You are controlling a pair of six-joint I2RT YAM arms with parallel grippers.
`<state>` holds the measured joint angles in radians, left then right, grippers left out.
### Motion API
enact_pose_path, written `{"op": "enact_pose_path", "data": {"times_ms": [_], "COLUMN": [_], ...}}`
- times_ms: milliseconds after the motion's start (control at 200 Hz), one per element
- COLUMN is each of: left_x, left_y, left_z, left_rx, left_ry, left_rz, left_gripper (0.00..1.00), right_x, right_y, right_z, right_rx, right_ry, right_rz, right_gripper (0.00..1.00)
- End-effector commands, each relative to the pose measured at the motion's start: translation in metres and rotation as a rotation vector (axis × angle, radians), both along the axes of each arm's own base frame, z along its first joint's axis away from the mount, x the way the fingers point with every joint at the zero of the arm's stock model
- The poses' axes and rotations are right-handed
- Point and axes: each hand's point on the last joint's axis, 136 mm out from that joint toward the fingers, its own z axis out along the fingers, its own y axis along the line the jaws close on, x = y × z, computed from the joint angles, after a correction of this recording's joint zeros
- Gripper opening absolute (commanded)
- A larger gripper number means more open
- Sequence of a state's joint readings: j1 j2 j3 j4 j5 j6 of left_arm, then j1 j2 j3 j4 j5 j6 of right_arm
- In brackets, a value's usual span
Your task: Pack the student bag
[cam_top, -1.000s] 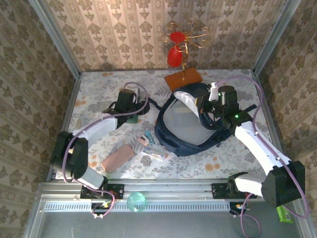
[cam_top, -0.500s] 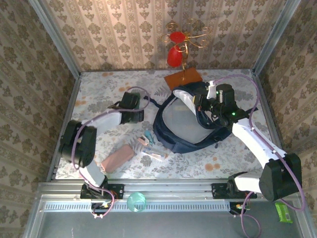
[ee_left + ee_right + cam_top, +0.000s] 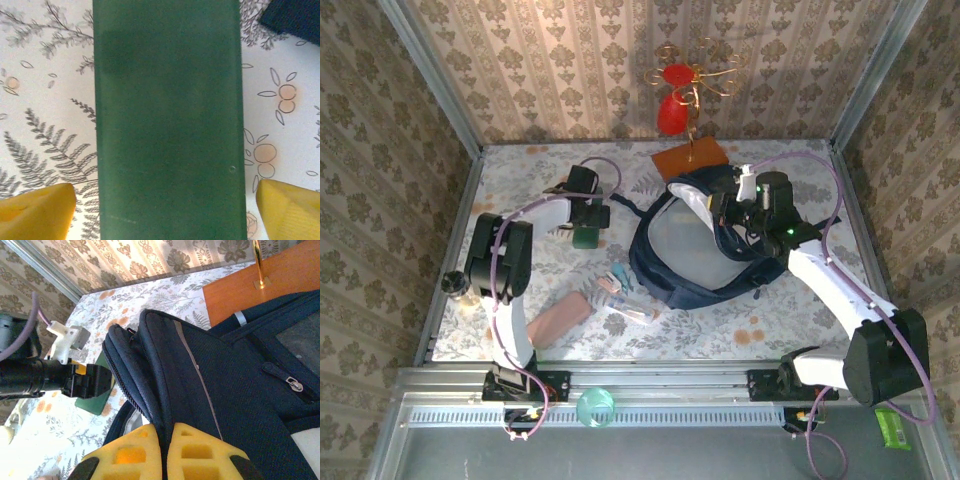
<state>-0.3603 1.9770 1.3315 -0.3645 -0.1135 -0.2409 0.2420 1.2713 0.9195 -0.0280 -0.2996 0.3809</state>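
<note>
The student bag, a large navy backpack, lies open at centre right with its grey lining up. My right gripper is shut on the raised edge of its opening, and its yellow fingertips pinch the navy fabric beside the zip. A flat dark green book lies on the table left of the bag. My left gripper hangs over it, open, one yellow fingertip on each side of the book and clear of it. From above, this gripper sits over the book.
A brown wooden base with a gold wire stand and red ornaments stands behind the bag. A pinkish case and several small items lie near the front. A bottle stands at the left edge.
The left arm has lowered its gripper toward the table, its wrist staying over the green book. The right gripper keeps its pinch on the bag's edge.
</note>
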Motion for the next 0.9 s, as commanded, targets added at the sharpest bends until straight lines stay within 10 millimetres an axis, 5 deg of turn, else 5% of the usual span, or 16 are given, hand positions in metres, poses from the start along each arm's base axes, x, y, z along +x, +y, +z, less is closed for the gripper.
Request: {"op": "enact_pose_path", "data": {"times_ms": [0,210,375,470,620,745,895], "left_x": [0.001,0.005,-0.009,-0.037,-0.081,-0.099,-0.093], "left_y": [-0.006,-0.006,-0.012,-0.047,-0.112,-0.158,-0.189], "left_z": [-0.009,0.003,0.076,0.132,0.173,0.184,0.180], "left_rx": [-0.040,-0.079,-0.225,-0.522,-0.806,-0.956,-1.074], "left_ry": [0.051,0.022,-0.167,-0.264,-0.256,-0.219,-0.189], "left_rz": [-0.025,-0.007,0.022,-0.001,-0.053,-0.056,0.007], "left_gripper": [0.87,0.61,0.49,0.48,0.48,0.48,0.47], "right_x": [0.010,0.011,0.013,0.012,0.013,0.019,0.024], "right_y": [0.001,0.003,0.007,0.013,0.020,0.021,0.025], "right_z": [0.017,0.022,0.032,0.045,0.070,0.079,0.094], "right_rx": [0.040,0.043,0.097,0.143,0.159,0.154,0.175], "right_ry": [-0.073,-0.080,-0.080,-0.099,-0.143,-0.144,-0.161], "right_rz": [-0.016,-0.016,-0.032,-0.036,-0.044,-0.055,-0.045], "right_gripper": [0.00,0.00,0.00,0.00,0.00,0.00,0.00]}}
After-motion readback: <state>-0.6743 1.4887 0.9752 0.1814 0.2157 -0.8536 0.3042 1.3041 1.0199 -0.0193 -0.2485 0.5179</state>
